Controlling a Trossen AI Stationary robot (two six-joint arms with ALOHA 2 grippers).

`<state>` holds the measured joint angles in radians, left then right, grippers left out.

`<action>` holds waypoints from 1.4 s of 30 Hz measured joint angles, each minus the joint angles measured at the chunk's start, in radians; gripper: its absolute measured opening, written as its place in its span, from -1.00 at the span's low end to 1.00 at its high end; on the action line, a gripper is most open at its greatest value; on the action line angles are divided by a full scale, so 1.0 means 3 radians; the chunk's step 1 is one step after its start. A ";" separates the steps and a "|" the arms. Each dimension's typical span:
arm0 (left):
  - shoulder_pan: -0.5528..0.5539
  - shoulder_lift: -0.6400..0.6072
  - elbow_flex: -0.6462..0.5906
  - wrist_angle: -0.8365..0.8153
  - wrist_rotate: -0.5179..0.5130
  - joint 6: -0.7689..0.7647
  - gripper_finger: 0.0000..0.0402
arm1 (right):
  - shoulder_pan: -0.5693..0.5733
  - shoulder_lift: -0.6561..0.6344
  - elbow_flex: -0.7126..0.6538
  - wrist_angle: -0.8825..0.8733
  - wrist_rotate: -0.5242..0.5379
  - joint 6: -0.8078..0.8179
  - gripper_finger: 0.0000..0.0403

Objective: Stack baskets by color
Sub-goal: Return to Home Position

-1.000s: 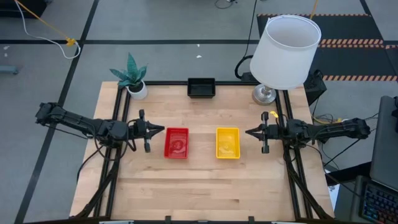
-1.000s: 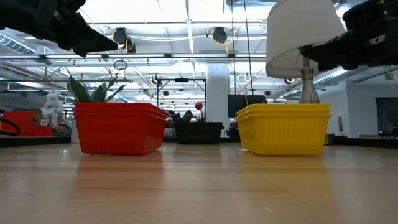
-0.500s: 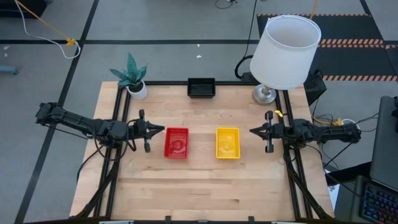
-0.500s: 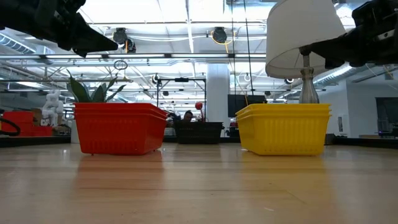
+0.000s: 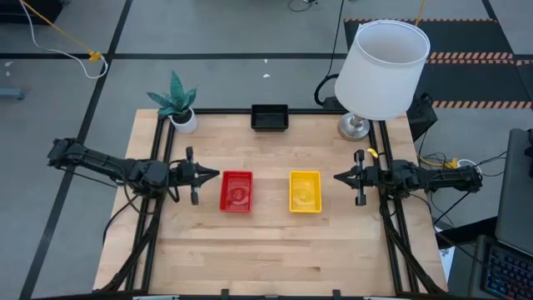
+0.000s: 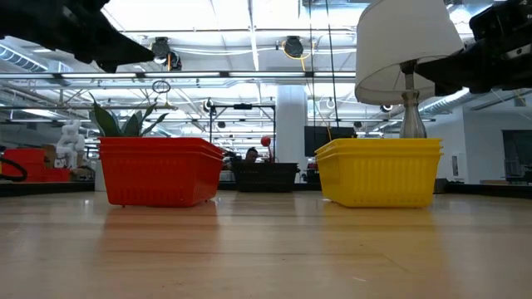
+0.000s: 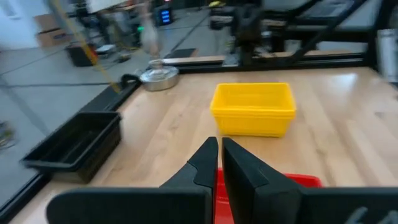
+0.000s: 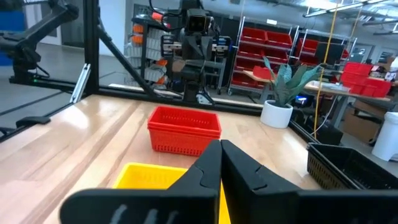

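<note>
Out in the middle of the table [image 5: 275, 242] sit the red stack [image 5: 236, 191] on the left and the yellow stack [image 5: 305, 191] on the right, with the black stack [image 5: 269, 117] at the far edge. The left gripper [image 5: 212, 174] and right gripper [image 5: 339, 177] hover just outside them, jaws pinched together and empty. The baskets look like light, stiff mesh plastic, so I'd pinch a rim wall.

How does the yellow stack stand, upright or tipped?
Upright: the yellow stack rests flat on the table, its rims level.

The wooden table [image 5: 275, 250] bears red baskets [image 5: 236, 191], yellow baskets [image 5: 305, 191], black baskets [image 5: 269, 117], a potted plant [image 5: 178, 107], a lamp [image 5: 381, 71].
</note>
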<state>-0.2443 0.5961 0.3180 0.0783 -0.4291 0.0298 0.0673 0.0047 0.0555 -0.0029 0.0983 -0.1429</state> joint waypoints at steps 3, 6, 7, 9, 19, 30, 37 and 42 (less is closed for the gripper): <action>-0.0003 -0.0173 0.0001 -0.0197 0.0152 0.0005 -0.87 | 0.0000 0.0004 0.0001 -0.0049 -0.0005 -0.0001 -1.00; 0.0000 -0.0371 -0.0078 -0.0222 0.0202 -0.0011 -0.87 | 0.0000 0.0022 0.0001 -0.0046 -0.0008 0.0000 -1.00; 0.0000 -0.0445 -0.0138 -0.0196 0.0249 0.0014 -0.87 | 0.0000 0.0026 0.0001 -0.0048 -0.0008 -0.0001 -1.00; 0.0000 -0.0582 -0.0249 -0.0091 0.0333 0.0050 -0.87 | 0.0000 0.0027 0.0001 -0.0048 -0.0005 0.0000 -1.00; 0.0000 -0.1152 -0.0741 0.0128 0.0508 0.0215 -0.87 | 0.0000 0.0026 -0.0008 0.0185 0.0023 0.0000 -1.00; 0.0000 -0.1665 -0.0940 0.0270 0.0963 0.0459 -0.87 | -0.0001 0.0026 -0.0008 0.0299 0.0028 0.0000 -1.00; 0.0006 -0.1817 -0.1029 0.0208 0.1000 0.0504 -0.87 | 0.0000 0.0026 -0.0008 0.0315 0.0018 0.0038 -1.00; 0.0006 -0.1821 -0.1029 0.0183 0.1004 0.0508 -0.87 | 0.0000 0.0026 -0.0008 0.0319 0.0016 0.0174 -1.00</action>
<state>-0.2424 0.0498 0.0093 0.1332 -0.1280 0.1822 0.0673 0.0124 0.0532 0.0929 0.1032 -0.0906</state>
